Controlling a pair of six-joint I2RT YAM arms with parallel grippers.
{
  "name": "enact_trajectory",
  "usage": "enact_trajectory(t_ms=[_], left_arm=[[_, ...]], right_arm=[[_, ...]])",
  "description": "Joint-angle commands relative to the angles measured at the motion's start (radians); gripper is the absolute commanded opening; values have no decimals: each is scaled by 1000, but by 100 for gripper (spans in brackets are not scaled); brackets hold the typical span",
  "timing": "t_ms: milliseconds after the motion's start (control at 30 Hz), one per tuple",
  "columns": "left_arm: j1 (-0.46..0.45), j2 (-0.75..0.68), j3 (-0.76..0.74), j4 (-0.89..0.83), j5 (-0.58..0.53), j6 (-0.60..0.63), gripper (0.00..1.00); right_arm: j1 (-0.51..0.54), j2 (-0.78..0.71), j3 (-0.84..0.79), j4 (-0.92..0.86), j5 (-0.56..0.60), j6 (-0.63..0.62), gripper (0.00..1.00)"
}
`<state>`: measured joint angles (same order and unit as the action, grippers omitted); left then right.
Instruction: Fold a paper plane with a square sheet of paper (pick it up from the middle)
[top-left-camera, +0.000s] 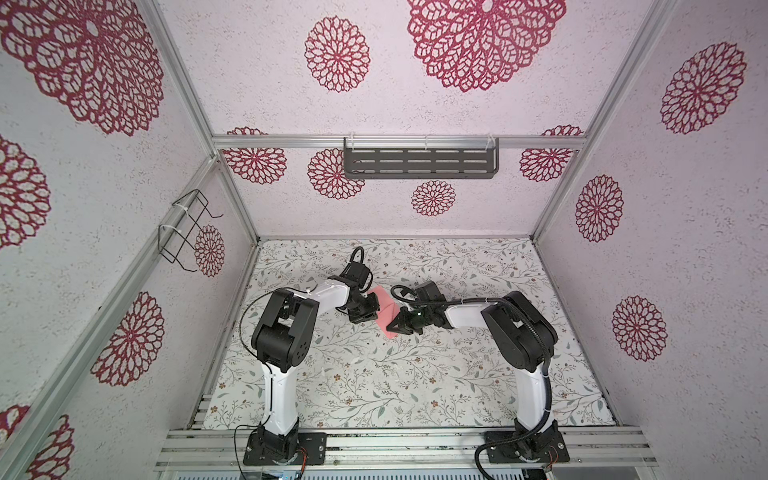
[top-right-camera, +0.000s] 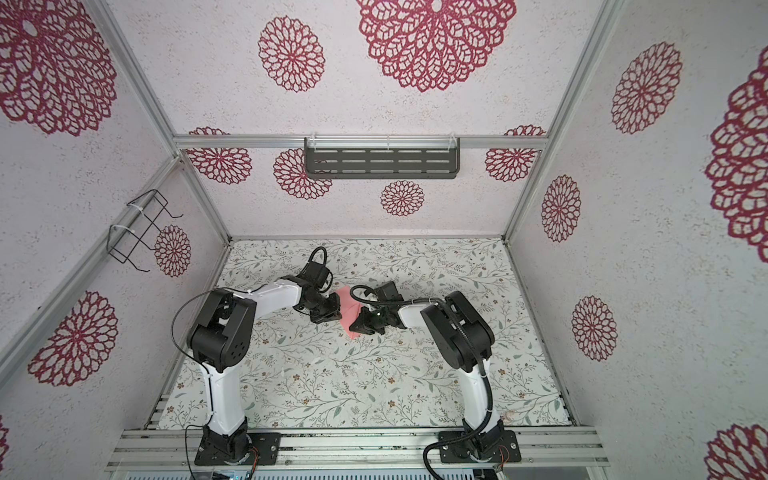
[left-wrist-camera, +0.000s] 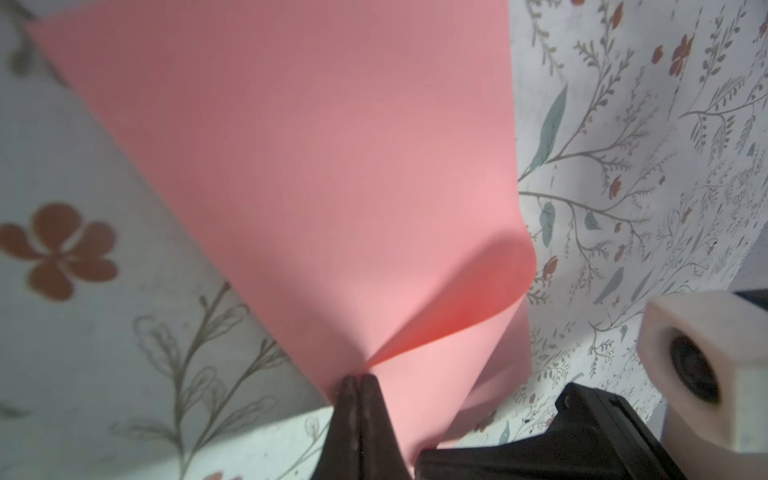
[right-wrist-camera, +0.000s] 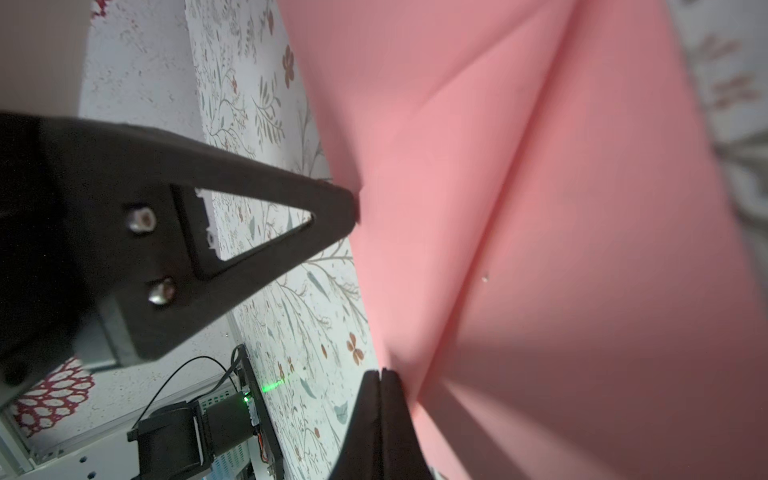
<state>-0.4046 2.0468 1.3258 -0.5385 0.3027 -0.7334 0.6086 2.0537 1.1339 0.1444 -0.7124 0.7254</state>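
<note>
Two grippers, both clamped on the square sheet of paper (top-left-camera: 385, 308) around the middle of the floral table (top-left-camera: 374, 382) in both top views: left gripper (top-left-camera: 373, 309) at its left edge, right gripper (top-left-camera: 395, 326) at its near-right. Left wrist: pinching a curled edge. Right wrist: pinching creased pink paper.

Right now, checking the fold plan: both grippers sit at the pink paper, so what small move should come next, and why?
Probably ease the left gripper and right gripper slightly apart: both are shut on the square sheet of paper, and it buckles into a loose curl beside the left pinch.
</note>
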Motion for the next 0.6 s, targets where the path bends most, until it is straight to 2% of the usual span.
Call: enact_trajectory(t_ms=[0, 333, 567], left_arm=[[-5, 92, -51, -129, -134, 12, 0], [-5, 100, -43, -139, -147, 14, 0], [-6, 99, -36, -147, -154, 18, 0]], right_arm=[[6, -24, 4, -26, -26, -37, 3], [7, 4, 5, -73, 2, -47, 2], [-14, -75, 32, -6, 11, -46, 2]])
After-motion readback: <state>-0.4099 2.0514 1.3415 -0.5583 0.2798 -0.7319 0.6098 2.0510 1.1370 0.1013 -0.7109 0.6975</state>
